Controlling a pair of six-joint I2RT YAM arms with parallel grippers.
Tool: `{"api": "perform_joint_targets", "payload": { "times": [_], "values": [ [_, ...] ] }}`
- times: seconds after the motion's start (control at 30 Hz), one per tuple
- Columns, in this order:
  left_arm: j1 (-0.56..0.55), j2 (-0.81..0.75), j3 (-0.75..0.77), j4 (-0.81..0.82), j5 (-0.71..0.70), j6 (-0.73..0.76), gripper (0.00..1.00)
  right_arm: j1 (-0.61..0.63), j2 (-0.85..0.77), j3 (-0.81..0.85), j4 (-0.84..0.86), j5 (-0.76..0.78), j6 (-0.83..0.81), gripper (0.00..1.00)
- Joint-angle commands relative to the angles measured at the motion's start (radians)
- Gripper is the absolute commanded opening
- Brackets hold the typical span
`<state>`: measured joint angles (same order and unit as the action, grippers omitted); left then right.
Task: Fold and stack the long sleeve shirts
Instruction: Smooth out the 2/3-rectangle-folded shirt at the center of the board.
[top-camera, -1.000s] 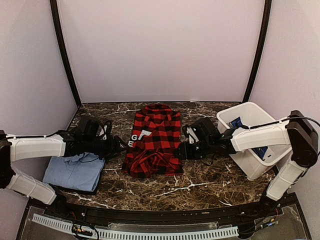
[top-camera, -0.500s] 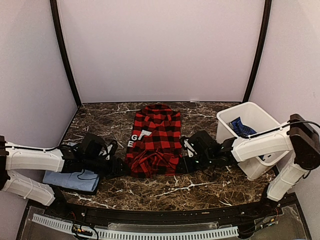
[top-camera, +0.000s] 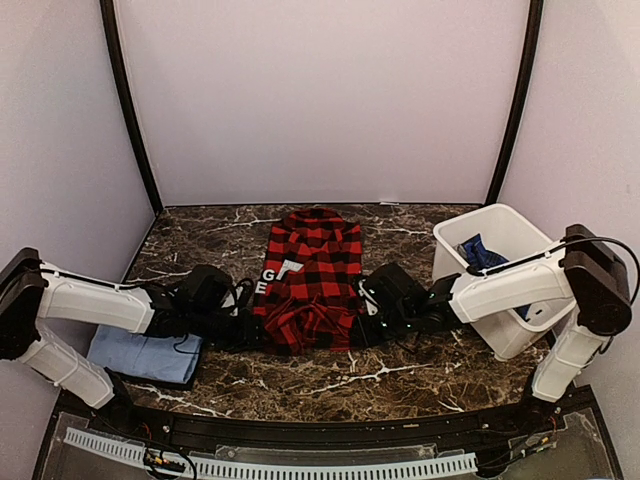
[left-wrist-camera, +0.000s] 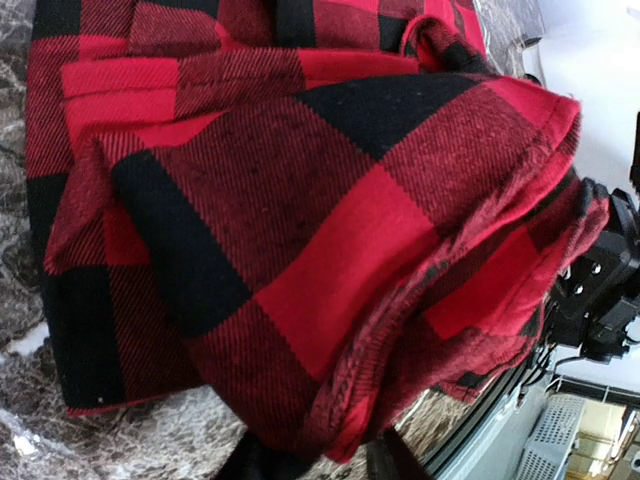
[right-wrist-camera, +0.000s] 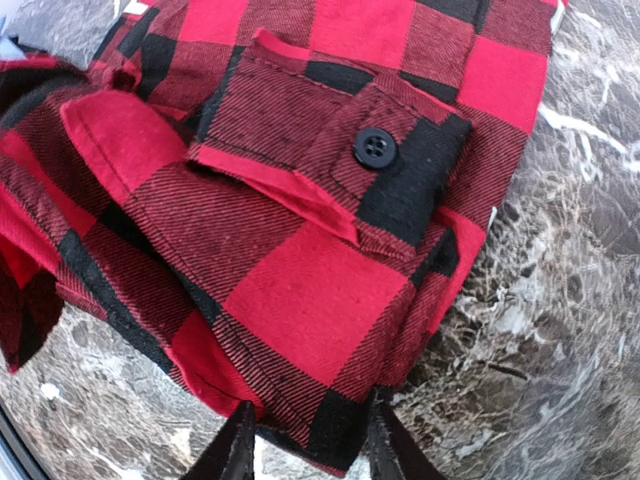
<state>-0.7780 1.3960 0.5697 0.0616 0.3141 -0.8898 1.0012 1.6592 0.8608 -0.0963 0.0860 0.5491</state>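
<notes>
Top external view shows us the red-and-black checked flannel shirt (top-camera: 312, 270) central on the dark marble table (top-camera: 400, 378), its long axis near-to-far and its bunched end nearest. Since a second ago, left gripper (top-camera: 251, 329) and right gripper (top-camera: 359, 324) have reached its near corners, fingers narrowed around cloth; we cannot tell if they pinch.

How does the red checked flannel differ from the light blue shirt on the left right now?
The red checked flannel lies mid-table, larger, its near end bunched; the light blue shirt sits near-left, a small flat folded rectangle. The flannel's near edge lies between the fingers of the left gripper and right gripper; nothing grips the blue shirt. Both rest on the marble table.
</notes>
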Motion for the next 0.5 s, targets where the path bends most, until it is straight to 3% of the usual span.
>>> {"api": "perform_joint_targets", "payload": {
  "times": [0.0,0.13,0.3,0.47],
  "values": [
    [-0.005,0.004,0.059,0.007,-0.031,0.024,0.25,0.008,0.024,0.046,-0.013,0.03,-0.005,0.3],
    [-0.004,0.008,0.093,-0.006,-0.056,0.036,0.14,0.007,0.039,0.066,-0.028,0.032,0.0,0.19],
    [0.008,0.024,0.145,-0.014,-0.071,0.048,0.1,0.008,0.038,0.098,-0.059,0.051,0.016,0.02],
    [0.062,0.075,0.213,-0.009,-0.037,0.071,0.08,0.003,0.049,0.183,-0.133,0.09,0.034,0.0]
  ]
}}
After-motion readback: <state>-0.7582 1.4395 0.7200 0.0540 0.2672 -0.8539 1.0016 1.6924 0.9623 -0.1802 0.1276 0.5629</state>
